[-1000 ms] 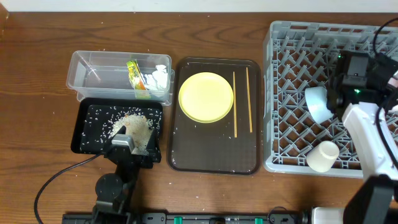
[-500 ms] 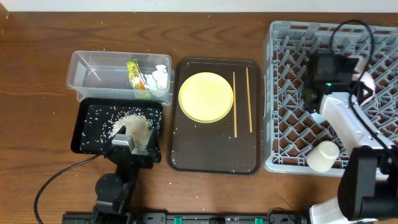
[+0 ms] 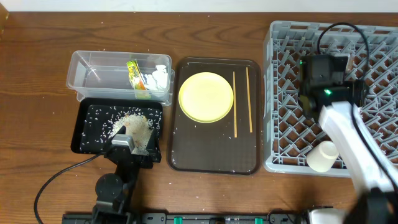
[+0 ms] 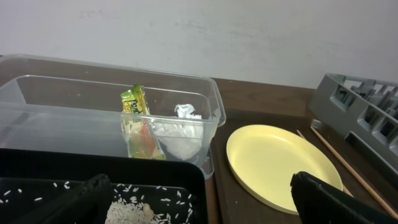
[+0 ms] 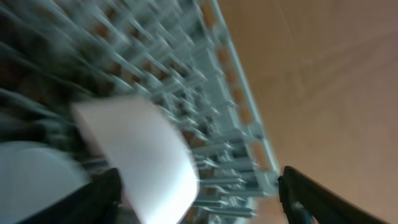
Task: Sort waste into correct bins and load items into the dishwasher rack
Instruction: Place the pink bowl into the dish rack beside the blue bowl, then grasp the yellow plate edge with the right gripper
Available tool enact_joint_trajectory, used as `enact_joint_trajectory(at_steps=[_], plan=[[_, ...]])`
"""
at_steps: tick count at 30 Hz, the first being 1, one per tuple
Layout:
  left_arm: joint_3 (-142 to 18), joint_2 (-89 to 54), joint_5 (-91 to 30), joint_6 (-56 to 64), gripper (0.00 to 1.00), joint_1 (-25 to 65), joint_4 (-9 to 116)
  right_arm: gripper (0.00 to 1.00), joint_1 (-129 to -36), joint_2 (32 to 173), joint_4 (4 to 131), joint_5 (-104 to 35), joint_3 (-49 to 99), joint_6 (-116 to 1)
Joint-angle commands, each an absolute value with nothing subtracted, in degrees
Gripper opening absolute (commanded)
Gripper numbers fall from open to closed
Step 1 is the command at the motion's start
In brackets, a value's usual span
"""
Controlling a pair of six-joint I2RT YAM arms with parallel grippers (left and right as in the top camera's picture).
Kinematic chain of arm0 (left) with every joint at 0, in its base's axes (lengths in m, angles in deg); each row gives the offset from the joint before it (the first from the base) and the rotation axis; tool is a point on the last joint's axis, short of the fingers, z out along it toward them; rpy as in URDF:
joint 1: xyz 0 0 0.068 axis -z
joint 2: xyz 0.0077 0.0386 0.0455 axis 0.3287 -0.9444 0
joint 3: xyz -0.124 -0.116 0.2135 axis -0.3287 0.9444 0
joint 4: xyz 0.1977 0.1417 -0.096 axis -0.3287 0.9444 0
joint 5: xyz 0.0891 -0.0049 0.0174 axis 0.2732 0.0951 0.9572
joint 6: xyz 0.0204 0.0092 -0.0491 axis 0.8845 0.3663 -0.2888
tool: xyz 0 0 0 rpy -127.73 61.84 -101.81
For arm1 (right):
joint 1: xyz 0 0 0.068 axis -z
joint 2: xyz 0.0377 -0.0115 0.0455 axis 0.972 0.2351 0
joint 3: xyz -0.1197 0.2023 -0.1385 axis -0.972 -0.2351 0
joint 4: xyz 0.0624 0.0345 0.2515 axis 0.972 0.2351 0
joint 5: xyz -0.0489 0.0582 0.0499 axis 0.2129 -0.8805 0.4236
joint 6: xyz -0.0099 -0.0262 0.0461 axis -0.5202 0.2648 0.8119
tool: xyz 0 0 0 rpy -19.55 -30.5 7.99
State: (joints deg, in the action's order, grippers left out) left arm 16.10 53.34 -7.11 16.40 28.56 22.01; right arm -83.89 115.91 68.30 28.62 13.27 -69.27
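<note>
Over the dishwasher rack (image 3: 280, 137) at the right end of the counter (image 3: 37, 37), my right claw (image 5: 199, 174) hangs with its fingers spread wide. The wrist view is badly smeared, but it appears released, with nothing gripped. A white cup (image 3: 322, 155) lies in the rack's near edge, just beside the right arm. At the near left, my left claw (image 4: 200, 186) is also released, jaws apart, low over the near edge of the black tray (image 3: 84, 140), where rice scraps (image 3: 134, 124) are heaped and scattered. Touching the tray's far side, the clear tub (image 3: 93, 62) holds the snack wrapper (image 3: 133, 73), upright a little right of its middle, and tissue bits (image 3: 160, 76) beside it. Between the bins and the rack sits the brown tray (image 3: 211, 149), carrying the yellow plate (image 3: 206, 96) and, to its right, two chopsticks (image 3: 235, 106) lying parallel and slightly apart.
</note>
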Motion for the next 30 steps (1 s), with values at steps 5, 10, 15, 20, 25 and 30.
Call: enact_joint_trajectory(at_steps=[5, 10, 15, 20, 25, 30], plan=[[17.61, 53.69, -7.65, 16.33, 0.94, 28.21, 22.88, 0.77, -92.98, 100.5, 73.11, -12.34, 14.06, -64.23], [17.61, 53.69, -7.65, 16.33, 0.94, 28.21, 22.88, 0.76, -103.3, 103.19, 76.21, -29.52, 13.01, -54.17], [17.61, 53.69, -7.65, 16.33, 0.94, 28.21, 22.88, 0.69, -113.38, 112.89, 71.12, -26.99, 12.05, -44.36], [17.61, 53.69, -7.65, 16.33, 0.94, 28.21, 22.88, 0.58, -114.93, 124.37, 61.11, -20.32, 12.07, -31.92], [17.61, 53.69, -7.65, 16.33, 0.94, 28.21, 22.88, 0.58, -114.84, 134.49, 55.67, -24.84, 12.07, -21.01], [17.61, 53.69, -7.65, 16.33, 0.94, 28.21, 22.88, 0.59, -114.49, 140.5, 55.41, -25.06, 12.07, -16.05]])
